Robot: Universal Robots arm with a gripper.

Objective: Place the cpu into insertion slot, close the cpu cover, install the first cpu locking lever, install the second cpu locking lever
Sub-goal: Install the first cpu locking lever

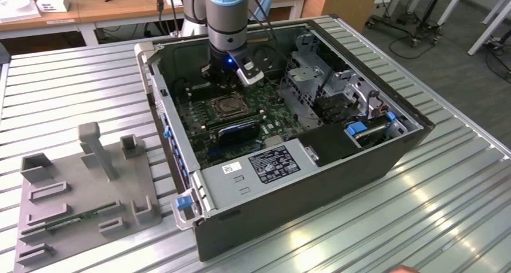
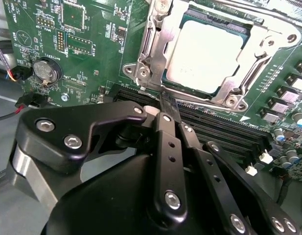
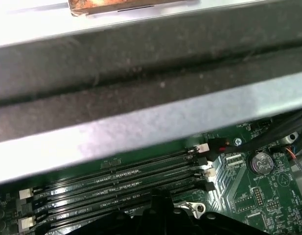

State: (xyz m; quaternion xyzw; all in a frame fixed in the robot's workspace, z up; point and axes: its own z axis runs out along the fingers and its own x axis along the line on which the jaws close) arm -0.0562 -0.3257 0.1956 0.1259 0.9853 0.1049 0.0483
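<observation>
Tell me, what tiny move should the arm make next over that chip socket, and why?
Probably ease the shut gripper down toward the cpu cover's nearest edge, to press there: the cpu already lies beneath the closed cover, and the gripper hangs just beside that frame, apparently not touching it.

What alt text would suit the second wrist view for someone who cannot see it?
A silvery cpu sits in the insertion slot on a green circuit board, framed by the metal cpu cover. The robot's black hand, closed, points at the slot's near edge over black memory slots.
</observation>
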